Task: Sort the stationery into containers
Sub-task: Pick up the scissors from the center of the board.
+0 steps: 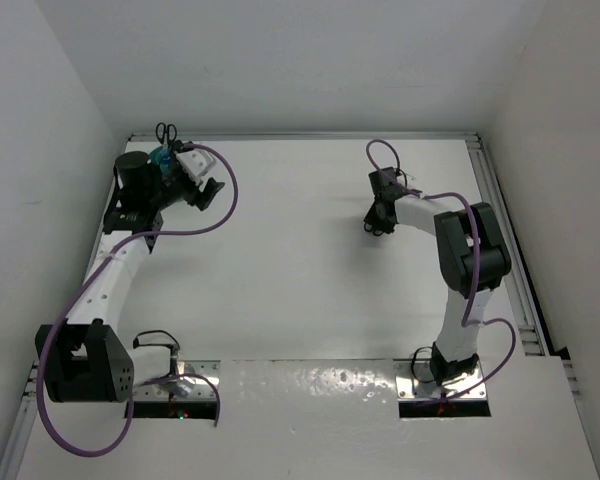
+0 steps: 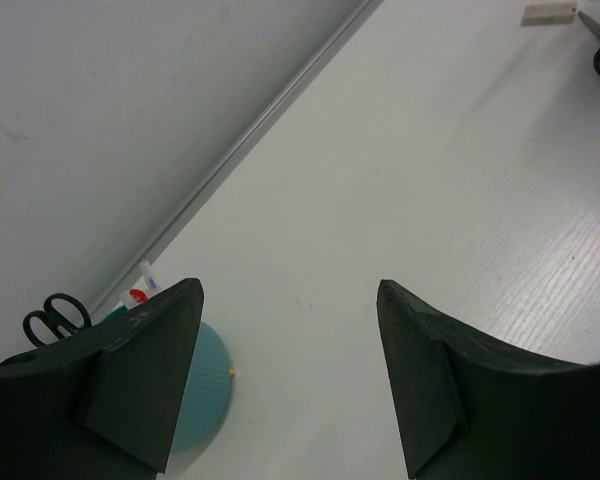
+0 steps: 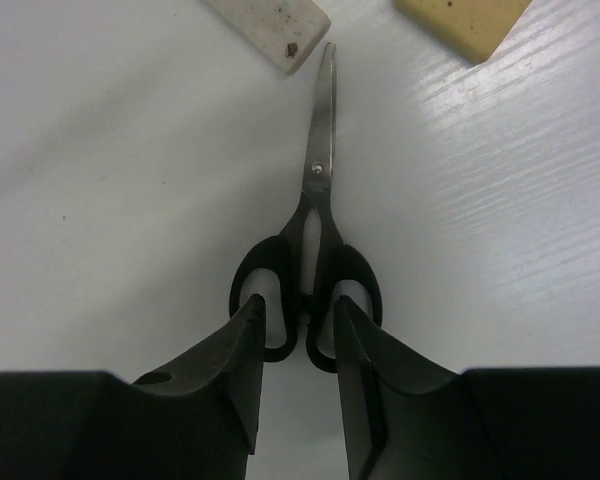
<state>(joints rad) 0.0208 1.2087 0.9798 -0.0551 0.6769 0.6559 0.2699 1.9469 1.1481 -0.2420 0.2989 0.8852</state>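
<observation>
A pair of black-handled scissors (image 3: pixel 318 215) lies flat on the table, blades shut and pointing away. My right gripper (image 3: pixel 298 312) hangs just over its handle loops, jaws a little apart, one fingertip over each loop, holding nothing. A yellowish beige block (image 3: pixel 465 20) and a white block (image 3: pixel 272 22) lie past the blade tip. At the back left corner stands the teal organiser (image 1: pixel 161 158) with a second pair of scissors (image 1: pixel 167 131) upright in it. My left gripper (image 2: pixel 288 290) is wide open and empty beside the organiser (image 2: pixel 208 385).
The back wall's edge (image 2: pixel 260 135) runs close behind the organiser, and the left wall is near it. A white stick with a red label (image 2: pixel 140 291) stands in the organiser. A rail (image 1: pixel 500 220) borders the table's right side.
</observation>
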